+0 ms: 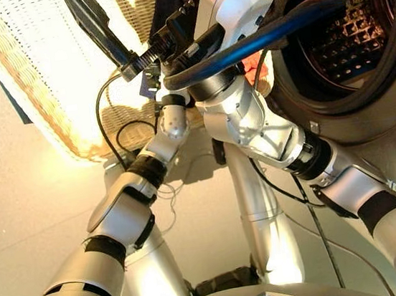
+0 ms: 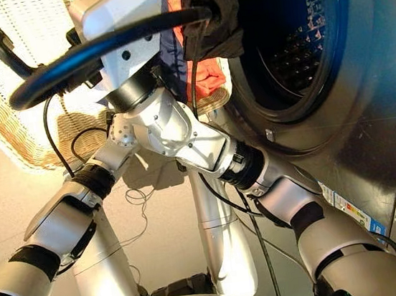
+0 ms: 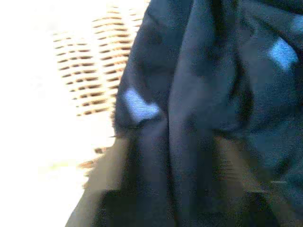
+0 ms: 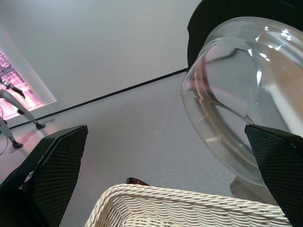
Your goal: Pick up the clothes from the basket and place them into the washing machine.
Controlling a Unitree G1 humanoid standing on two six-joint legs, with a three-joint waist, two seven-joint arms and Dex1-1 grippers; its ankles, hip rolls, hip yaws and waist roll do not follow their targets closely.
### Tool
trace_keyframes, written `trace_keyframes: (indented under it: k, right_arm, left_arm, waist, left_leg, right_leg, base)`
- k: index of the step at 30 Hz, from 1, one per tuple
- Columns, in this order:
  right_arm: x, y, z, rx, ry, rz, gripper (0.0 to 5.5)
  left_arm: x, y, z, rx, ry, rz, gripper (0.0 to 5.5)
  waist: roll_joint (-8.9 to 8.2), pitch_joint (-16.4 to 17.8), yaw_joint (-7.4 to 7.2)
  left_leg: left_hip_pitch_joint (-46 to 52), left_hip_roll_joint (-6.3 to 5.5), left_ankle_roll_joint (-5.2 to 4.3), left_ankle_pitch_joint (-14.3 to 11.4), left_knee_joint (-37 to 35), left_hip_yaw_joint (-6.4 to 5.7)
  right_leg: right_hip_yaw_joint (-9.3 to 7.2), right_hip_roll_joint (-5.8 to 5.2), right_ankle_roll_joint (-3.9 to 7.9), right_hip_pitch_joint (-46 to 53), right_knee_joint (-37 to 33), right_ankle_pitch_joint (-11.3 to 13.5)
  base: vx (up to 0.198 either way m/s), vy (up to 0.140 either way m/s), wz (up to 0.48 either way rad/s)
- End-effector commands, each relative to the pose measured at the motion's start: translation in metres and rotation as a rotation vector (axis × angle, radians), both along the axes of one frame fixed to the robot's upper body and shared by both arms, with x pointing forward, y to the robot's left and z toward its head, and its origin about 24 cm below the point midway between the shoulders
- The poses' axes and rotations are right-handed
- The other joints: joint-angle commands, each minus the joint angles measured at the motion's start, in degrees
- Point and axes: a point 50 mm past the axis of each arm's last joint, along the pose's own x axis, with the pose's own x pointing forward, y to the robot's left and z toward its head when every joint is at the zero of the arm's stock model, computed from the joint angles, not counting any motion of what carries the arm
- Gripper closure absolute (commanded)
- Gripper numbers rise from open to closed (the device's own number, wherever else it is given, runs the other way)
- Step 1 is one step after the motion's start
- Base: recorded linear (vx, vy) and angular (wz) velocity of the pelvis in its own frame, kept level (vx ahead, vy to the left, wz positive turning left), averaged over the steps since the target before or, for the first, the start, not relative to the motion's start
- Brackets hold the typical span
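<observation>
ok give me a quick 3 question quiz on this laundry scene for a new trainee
1. True or false: the right gripper is clamped on a garment.
2. What fills the left wrist view? A) bare floor B) dark navy cloth in front of the basket C) the metal drum
3. Fill in: the washing machine has its porthole door ____.

Key:
1. False. Its two fingers stand wide apart with nothing between them; only the basket rim and the glass door show beyond.
2. B.
3. Open. The perforated drum is exposed, and dark and red-orange clothes lie in the basket beside the opening.
</observation>
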Motion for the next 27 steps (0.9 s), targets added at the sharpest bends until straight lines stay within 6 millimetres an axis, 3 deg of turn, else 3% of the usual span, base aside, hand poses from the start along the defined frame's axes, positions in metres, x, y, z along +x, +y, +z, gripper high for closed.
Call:
trace_keyframes:
  k: [1, 8, 13, 19, 24, 27]
  right_arm:
    - [-0.028, 0.002, 0.017, 0.096, -0.092, 0.136, 0.00]
    - [-0.007, -0.020, 0.010, 0.074, -0.065, 0.009, 0.00]
    - [0.011, -0.050, 0.005, 0.084, -0.055, -0.158, 0.00]
    - [0.026, -0.096, -0.007, 0.170, 0.034, -0.292, 0.00]
    - [0.033, -0.125, -0.024, 0.140, 0.129, -0.361, 0.00]
    - [0.034, -0.136, -0.025, 0.090, 0.140, -0.372, 0.00]
  left_arm:
    - [0.010, 0.001, -0.016, 0.008, 0.151, 0.058, 5.50]
    - [0.007, 0.000, -0.012, -0.046, 0.124, 0.039, 5.50]
    - [-0.001, 0.000, -0.004, -0.096, 0.056, -0.006, 5.50]
    - [-0.023, 0.012, -0.001, -0.136, -0.053, -0.055, 5.50]
    - [-0.048, 0.019, 0.000, -0.169, -0.125, -0.099, 5.50]
    - [-0.061, 0.018, 0.003, -0.106, -0.167, -0.152, 5.50]
  waist:
    - [0.43, -0.12, -2.42]
    - [0.88, -0.12, -2.16]
    - [1.63, -0.12, -1.58]
    - [3.08, -0.12, -0.25]
    - [3.22, -0.12, 0.65]
    - [3.34, -0.12, 1.01]
  left_leg:
    - [-1.19, -1.00, 0.52, -4.42, 7.78, -1.03]
    - [-0.28, -1.25, 0.37, -3.57, 5.76, -1.20]
    - [1.26, -1.89, 0.44, -2.76, 3.73, -1.49]
    - [5.48, -2.47, 0.24, -1.19, -1.72, -1.01]
    - [9.45, -3.06, -0.05, 0.25, -6.31, -0.92]
    - [11.08, -3.72, -0.04, 3.81, -10.85, -0.42]
  right_leg:
    - [-3.01, 0.78, 2.32, -0.46, 0.02, 0.06]
    - [-2.93, 0.37, 2.20, 0.77, -1.38, 0.53]
    - [-2.73, -0.27, 2.03, 2.47, -2.70, 0.69]
    - [-2.78, -1.80, 2.07, 6.66, -6.39, 1.50]
    - [-2.85, -2.66, 2.38, 10.56, -10.40, 2.46]
    - [-3.07, -3.22, 2.43, 11.98, -14.49, 5.63]
  base:
    - [0.000, 0.000, 0.000]
    - [0.000, 0.000, 0.000]
    - [0.000, 0.000, 0.000]
    - [0.006, 0.004, 0.030]
    - [0.000, 0.000, 0.000]
    - [-0.033, 0.003, 0.101]
